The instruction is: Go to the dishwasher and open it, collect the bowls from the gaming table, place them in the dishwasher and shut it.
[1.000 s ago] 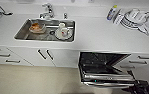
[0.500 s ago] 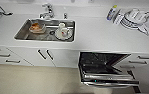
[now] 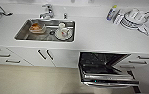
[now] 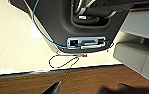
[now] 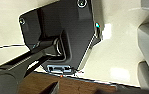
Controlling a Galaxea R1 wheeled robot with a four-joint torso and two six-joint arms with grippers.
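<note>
Left pincer (image 4: 88, 88) fingers apart; dishwasher (image 3: 107, 71) door partly lowered.

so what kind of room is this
Most likely a kitchen or office kitchenette: a white counter with a steel sink and tap, an open built-in dishwasher under it, and stacked white dishes drying at the far right.
</note>
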